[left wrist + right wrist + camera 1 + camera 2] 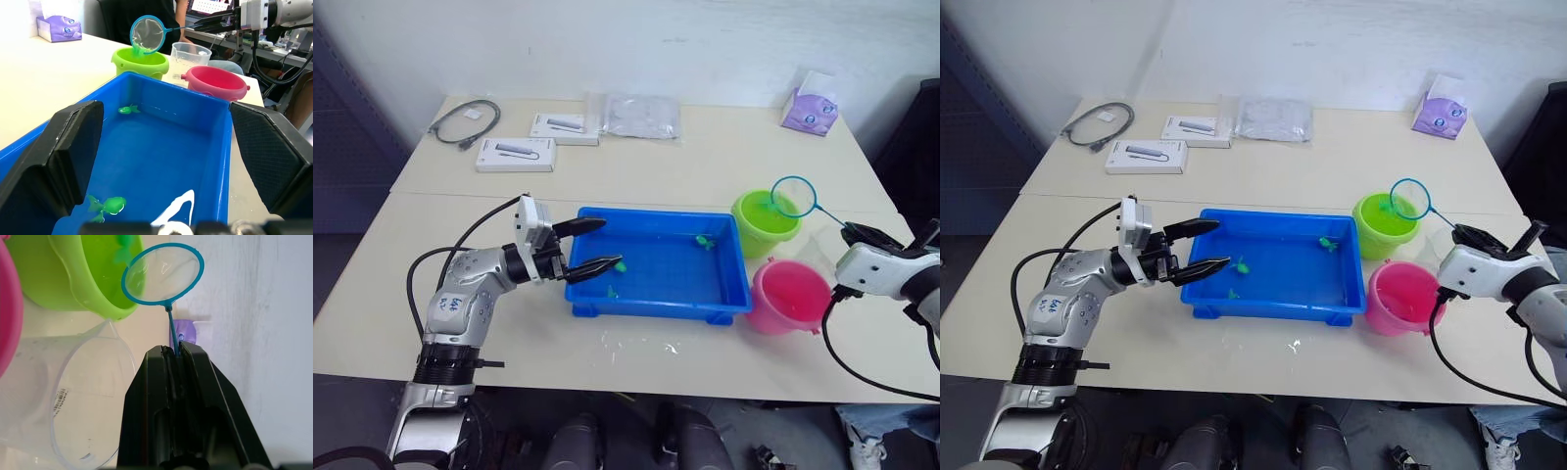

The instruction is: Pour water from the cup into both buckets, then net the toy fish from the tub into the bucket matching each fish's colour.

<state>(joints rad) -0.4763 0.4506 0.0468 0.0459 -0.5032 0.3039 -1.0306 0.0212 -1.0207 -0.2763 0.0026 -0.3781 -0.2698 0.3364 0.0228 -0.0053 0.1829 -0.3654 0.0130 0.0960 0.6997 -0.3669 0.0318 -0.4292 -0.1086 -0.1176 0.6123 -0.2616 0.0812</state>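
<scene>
Fingers (171, 363) of my right hand pinched the net (793, 197) stick over the green bucket (762, 227); left fingers (594, 266) spread, the cup (190, 55) to the right of the buckets.

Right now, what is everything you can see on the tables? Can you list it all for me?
Blue plastic tub: one, front table, middle.
Green toy fish: three visible, in the tub.
Lime green bucket: one, right of the tub.
Pink bucket: one, nearer than the green bucket.
Clear plastic cup: one, right of the buckets.
Light blue net: one, hoop over the green bucket.
White boxes: two, back table.
Grey cable: one, back left.
Clear plastic bag: one, back middle.
Purple tissue pack: one, back right.
Left tool: open, at the tub's left end.
Right tool: shut on the net's handle.
</scene>
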